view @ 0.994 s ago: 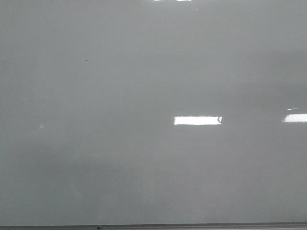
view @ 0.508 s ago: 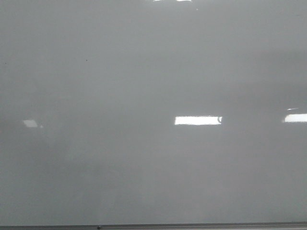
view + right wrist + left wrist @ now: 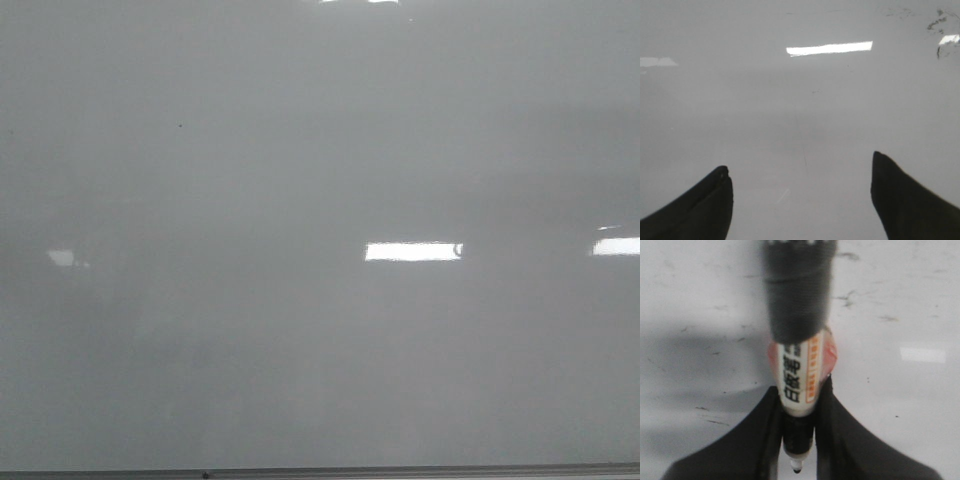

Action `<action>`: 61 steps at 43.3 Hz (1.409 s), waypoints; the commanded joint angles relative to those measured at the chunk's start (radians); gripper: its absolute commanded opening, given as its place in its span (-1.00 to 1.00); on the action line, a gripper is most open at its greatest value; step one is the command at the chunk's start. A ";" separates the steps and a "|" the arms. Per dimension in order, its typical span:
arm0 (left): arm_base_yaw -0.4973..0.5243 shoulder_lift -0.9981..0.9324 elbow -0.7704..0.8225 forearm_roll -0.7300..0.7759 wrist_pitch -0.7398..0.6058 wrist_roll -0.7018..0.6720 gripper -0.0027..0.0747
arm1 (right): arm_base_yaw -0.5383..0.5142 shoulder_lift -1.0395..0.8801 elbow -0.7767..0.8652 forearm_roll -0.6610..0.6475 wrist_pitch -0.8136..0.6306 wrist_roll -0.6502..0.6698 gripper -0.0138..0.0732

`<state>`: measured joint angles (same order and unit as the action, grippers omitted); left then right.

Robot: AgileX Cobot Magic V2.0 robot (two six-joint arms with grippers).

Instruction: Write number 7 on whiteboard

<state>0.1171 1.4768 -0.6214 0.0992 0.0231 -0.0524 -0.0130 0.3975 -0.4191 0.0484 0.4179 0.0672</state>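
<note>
The whiteboard (image 3: pixel 300 150) fills the front view, glossy pale grey, and no number 7 shows on it. Neither gripper shows in the front view. In the left wrist view my left gripper (image 3: pixel 802 390) is shut on a white marker (image 3: pixel 800 375) with a printed label and black-taped rear end. Its uncapped black nib (image 3: pixel 797 469) shows between the fingers over the whiteboard (image 3: pixel 900 300). In the right wrist view my right gripper (image 3: pixel 800 172) is open and empty over the whiteboard (image 3: pixel 800 100). A faint thin grey line (image 3: pixel 802 145) runs there.
A thin metal edge strip (image 3: pixel 400 470) runs along the board's near edge. Bright rectangular light reflections (image 3: pixel 413 251) lie on the board. Old smudges (image 3: pixel 847 297) and dark scribble remains (image 3: pixel 939 22) mark the surface.
A small pale reflection has appeared on the board at the left of the front view. The rest of the board looks the same.
</note>
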 commanded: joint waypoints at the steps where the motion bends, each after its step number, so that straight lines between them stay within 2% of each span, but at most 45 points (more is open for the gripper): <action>1: 0.003 -0.036 -0.029 -0.003 -0.017 -0.003 -0.85 | -0.001 0.014 -0.037 -0.005 -0.081 -0.003 0.67; 6: 0.001 -0.080 -0.060 -0.019 0.137 -0.003 -0.91 | -0.001 0.014 -0.037 -0.005 -0.081 -0.003 0.67; 12: -0.048 -0.139 -0.163 -0.049 0.457 0.007 -0.91 | 0.000 0.014 -0.037 0.018 -0.081 -0.003 0.67; 15: -0.113 -0.157 -0.223 -0.076 0.600 0.102 -0.91 | 0.002 0.019 -0.037 0.048 -0.069 -0.003 0.67; 19: -0.216 -0.176 -0.276 -0.134 0.695 0.237 -0.91 | 0.014 0.033 -0.038 0.068 -0.056 -0.004 0.67; 22: -0.315 -0.197 -0.298 -0.169 0.704 0.313 -0.91 | 0.036 0.054 -0.050 0.073 -0.034 -0.012 0.67; 30: -0.587 -0.269 -0.308 -0.182 0.709 0.492 -0.91 | 0.135 0.134 -0.122 0.112 0.068 -0.135 0.67; 37: -0.819 -0.343 -0.308 -0.182 0.731 0.587 -0.91 | 0.264 0.228 -0.209 0.227 0.190 -0.292 0.67; 42: -0.949 -0.384 -0.308 -0.173 0.724 0.609 -0.91 | 0.380 0.308 -0.287 0.347 0.297 -0.478 0.67; 50: -1.043 -0.404 -0.308 -0.174 0.712 0.609 -0.91 | 0.545 0.426 -0.382 0.523 0.365 -0.754 0.67; 61: -1.058 -0.404 -0.308 -0.176 0.705 0.609 -0.91 | 0.676 0.646 -0.528 0.656 0.365 -0.935 0.67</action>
<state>-0.9341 1.0943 -0.8981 -0.0721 0.7833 0.5578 0.6403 0.9876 -0.8686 0.6265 0.8208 -0.8021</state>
